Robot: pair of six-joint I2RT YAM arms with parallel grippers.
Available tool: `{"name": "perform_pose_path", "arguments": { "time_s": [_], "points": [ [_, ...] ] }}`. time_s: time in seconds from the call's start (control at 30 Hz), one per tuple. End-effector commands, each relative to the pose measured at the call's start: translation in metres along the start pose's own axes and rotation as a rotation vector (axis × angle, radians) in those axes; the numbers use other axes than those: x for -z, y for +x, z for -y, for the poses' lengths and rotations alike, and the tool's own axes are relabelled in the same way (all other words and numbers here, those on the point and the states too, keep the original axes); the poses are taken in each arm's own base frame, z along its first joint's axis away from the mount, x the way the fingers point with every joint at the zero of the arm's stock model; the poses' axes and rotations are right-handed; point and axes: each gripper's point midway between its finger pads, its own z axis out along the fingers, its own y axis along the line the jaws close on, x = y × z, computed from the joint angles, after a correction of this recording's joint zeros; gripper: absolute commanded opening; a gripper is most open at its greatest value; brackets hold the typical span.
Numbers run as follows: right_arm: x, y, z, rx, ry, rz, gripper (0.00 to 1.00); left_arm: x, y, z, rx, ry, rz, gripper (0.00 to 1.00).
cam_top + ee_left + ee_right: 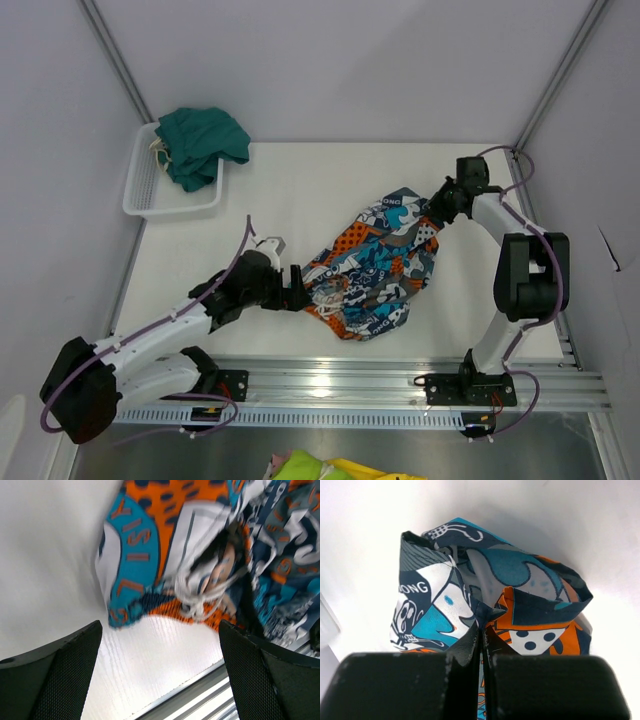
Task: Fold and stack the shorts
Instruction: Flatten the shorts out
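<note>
The right end effector is clenched on the upper-right edge of the patchwork shorts, which lie crumpled mid-frame on the table. The left end effector stands released just beside their left edge; the teal shorts rest in the upper-left basket.

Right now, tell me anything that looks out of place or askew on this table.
The patterned shorts lie crumpled in a heap mid-table, not flat, one edge pinched by the right gripper. The green shorts sit bunched in the white basket, spilling over its rim. Nothing looks damaged.
</note>
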Motion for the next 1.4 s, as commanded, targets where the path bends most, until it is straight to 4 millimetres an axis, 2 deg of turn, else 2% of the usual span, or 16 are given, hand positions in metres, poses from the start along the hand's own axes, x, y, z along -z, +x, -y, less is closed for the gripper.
{"name": "perform_pose_path", "arguments": {
  "time_s": [0.0, 0.1, 0.17, 0.27, 0.37, 0.47, 0.57, 0.6, 0.63, 0.73, 0.77, 0.9, 1.1, 1.23, 1.33, 1.37],
  "points": [
    [0.020, -0.036, -0.005, -0.024, -0.054, 0.112, 0.00, -0.006, -0.014, 0.015, -0.089, 0.017, 0.049, 0.99],
    [0.021, -0.050, 0.015, -0.070, -0.042, 0.143, 0.00, -0.013, -0.012, 0.017, -0.135, -0.019, 0.049, 0.97],
    [0.019, -0.047, 0.016, -0.085, -0.067, 0.131, 0.00, -0.019, -0.006, 0.017, -0.164, -0.039, 0.027, 0.89],
    [0.021, -0.050, 0.010, -0.080, -0.108, 0.151, 0.00, -0.026, -0.009, 0.011, -0.171, -0.102, 0.024, 0.88],
    [0.025, -0.051, 0.008, -0.078, -0.121, 0.169, 0.00, -0.030, -0.019, 0.004, -0.160, -0.172, 0.056, 0.88],
    [0.030, -0.053, 0.005, -0.068, -0.129, 0.178, 0.00, -0.034, -0.033, 0.006, -0.156, -0.191, 0.097, 0.86],
    [0.030, -0.054, 0.006, -0.059, -0.125, 0.179, 0.00, -0.038, -0.047, 0.009, -0.157, -0.223, 0.115, 0.79],
    [0.030, -0.053, 0.006, -0.059, -0.128, 0.177, 0.00, -0.045, -0.043, 0.005, -0.165, -0.246, 0.089, 0.75],
    [0.030, -0.054, 0.006, -0.059, -0.132, 0.178, 0.00, -0.046, -0.052, 0.011, -0.163, -0.251, 0.097, 0.73],
    [0.028, -0.052, 0.006, -0.058, -0.141, 0.163, 0.00, -0.061, -0.041, 0.000, -0.170, -0.310, 0.024, 0.66],
    [0.027, -0.050, 0.006, -0.057, -0.141, 0.159, 0.00, -0.064, -0.048, 0.004, -0.164, -0.313, 0.026, 0.66],
    [0.028, -0.051, 0.007, -0.060, -0.146, 0.157, 0.00, -0.074, -0.044, -0.002, -0.157, -0.345, -0.028, 0.54],
    [0.031, -0.053, 0.008, -0.064, -0.152, 0.160, 0.00, -0.067, -0.036, -0.018, -0.110, -0.378, -0.036, 0.55],
    [0.032, -0.052, 0.007, -0.065, -0.164, 0.156, 0.00, -0.063, -0.039, -0.025, -0.079, -0.369, -0.021, 0.54],
    [0.032, -0.052, 0.007, -0.066, -0.169, 0.156, 0.00, -0.067, -0.043, -0.023, -0.074, -0.352, -0.027, 0.47],
    [0.033, -0.053, 0.006, -0.066, -0.174, 0.158, 0.00, -0.071, -0.040, -0.024, -0.080, -0.357, -0.043, 0.41]
  ]
}}
